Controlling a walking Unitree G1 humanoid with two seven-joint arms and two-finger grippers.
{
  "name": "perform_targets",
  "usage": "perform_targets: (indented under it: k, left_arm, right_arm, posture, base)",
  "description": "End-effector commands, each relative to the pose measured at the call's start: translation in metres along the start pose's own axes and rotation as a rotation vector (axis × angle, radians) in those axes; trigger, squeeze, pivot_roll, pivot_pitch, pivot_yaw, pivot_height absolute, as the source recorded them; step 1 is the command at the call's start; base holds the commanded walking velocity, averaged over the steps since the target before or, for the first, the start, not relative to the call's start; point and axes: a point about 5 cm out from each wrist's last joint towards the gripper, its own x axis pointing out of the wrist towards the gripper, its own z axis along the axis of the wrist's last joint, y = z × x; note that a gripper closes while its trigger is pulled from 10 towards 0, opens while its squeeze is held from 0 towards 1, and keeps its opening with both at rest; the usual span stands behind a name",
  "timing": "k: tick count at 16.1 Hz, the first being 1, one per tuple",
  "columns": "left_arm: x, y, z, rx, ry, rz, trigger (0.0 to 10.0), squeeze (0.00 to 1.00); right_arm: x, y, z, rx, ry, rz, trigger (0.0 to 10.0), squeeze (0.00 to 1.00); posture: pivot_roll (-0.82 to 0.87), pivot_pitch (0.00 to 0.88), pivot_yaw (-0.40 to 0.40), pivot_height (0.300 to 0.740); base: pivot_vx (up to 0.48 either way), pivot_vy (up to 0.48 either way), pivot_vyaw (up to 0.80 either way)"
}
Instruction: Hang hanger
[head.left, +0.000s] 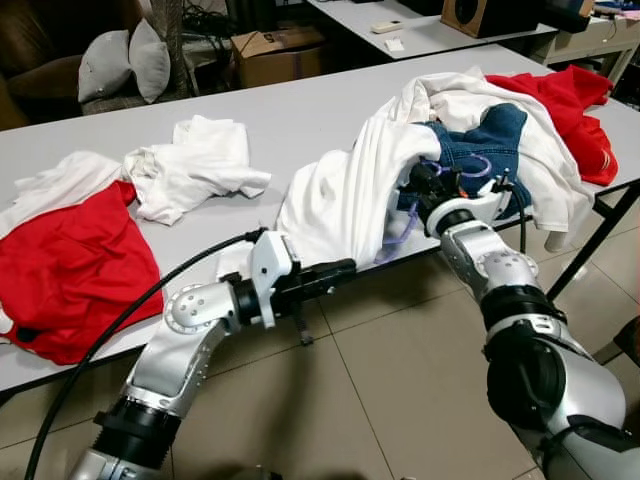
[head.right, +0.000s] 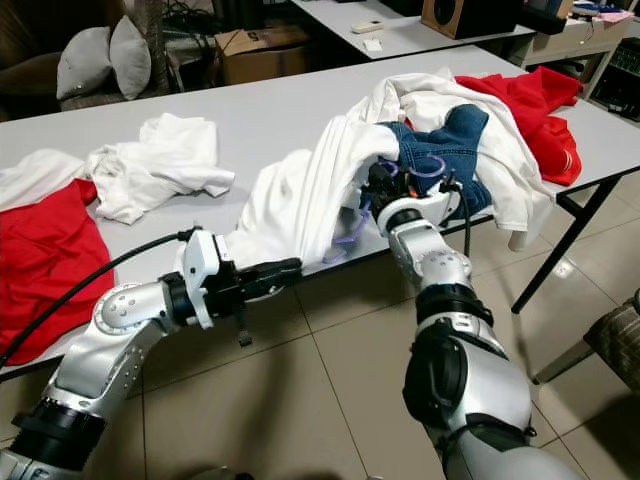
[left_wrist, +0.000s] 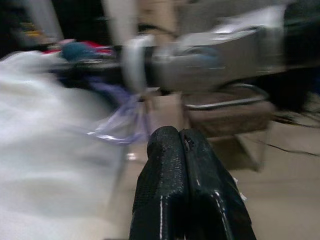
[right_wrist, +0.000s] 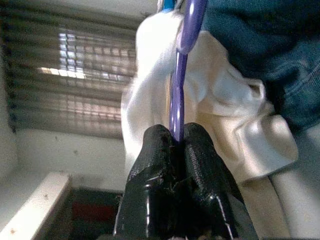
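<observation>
A purple plastic hanger (right_wrist: 178, 95) runs under a white shirt (head.left: 345, 195) draped over the table's front edge; its lower part (head.left: 398, 235) pokes out below the cloth. My right gripper (right_wrist: 175, 145) is shut on the hanger, at the pile by the blue denim garment (head.left: 490, 140). My left gripper (head.left: 345, 268) is shut with nothing in it, held just off the table edge below the white shirt. In the left wrist view its fingers (left_wrist: 185, 185) point toward the hanger (left_wrist: 122, 112) and my right arm.
The grey table (head.left: 300, 110) also carries a red garment (head.left: 60, 270) at the left, a crumpled white one (head.left: 195, 160), and a red one (head.left: 570, 110) at the far right. Tiled floor lies below. A black table leg (head.left: 595, 240) slants at the right.
</observation>
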Motion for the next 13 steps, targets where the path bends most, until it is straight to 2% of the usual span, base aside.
perform_targets:
  k: [1,3,6,8,10,11,12,13]
  left_arm:
    - [0.004,-0.003,0.004,0.003,-0.004,-0.040,0.0,0.00]
    - [0.020,-0.010,0.001,0.001,0.027,-0.071,0.0,0.00]
    - [0.035,-0.013,0.004,0.000,0.017,-0.061,0.0,0.00]
    - [0.031,-0.010,0.003,0.015,0.029,-0.030,0.0,0.00]
    - [0.008,0.005,-0.005,0.027,0.088,0.079,0.0,0.00]
    - [-0.011,0.016,-0.011,0.042,0.133,0.153,10.0,0.00]
    - [-0.027,0.026,-0.014,0.043,0.164,0.219,10.0,0.00]
    - [-0.032,0.033,-0.015,0.046,0.168,0.261,10.0,0.00]
  right_arm:
    - [0.005,0.013,0.005,-0.001,-0.034,0.041,10.0,0.00]
    - [0.008,0.017,-0.006,0.020,-0.008,0.055,10.0,0.00]
    - [0.010,0.020,-0.011,0.037,0.007,0.068,10.0,0.00]
    - [0.009,0.018,-0.013,0.024,0.018,0.066,10.0,0.00]
    - [0.005,0.013,-0.012,-0.054,0.065,0.063,10.0,0.00]
    - [0.002,0.010,-0.008,-0.092,0.084,0.066,10.0,0.00]
    - [-0.001,0.009,-0.003,-0.122,0.100,0.077,10.0,0.00]
    - [-0.003,0.008,-0.001,-0.135,0.108,0.083,10.0,0.00]
  posture:
    - [-0.04,0.000,0.018,0.740]
    - [-0.03,0.000,0.018,0.740]
    - [-0.04,0.000,0.023,0.740]
    - [-0.05,0.000,0.027,0.740]
    - [-0.06,0.000,0.030,0.740]
    - [-0.06,0.000,0.030,0.740]
    - [-0.06,0.000,0.026,0.740]
    - [-0.06,0.000,0.023,0.740]
  base:
    - [0.000,0.000,0.00]
    - [0.000,0.000,0.00]
    - [0.000,0.000,0.00]
    - [0.000,0.000,0.00]
    - [0.000,0.000,0.00]
    - [0.000,0.000,0.00]
    - [0.000,0.000,0.00]
    - [0.000,0.000,0.00]
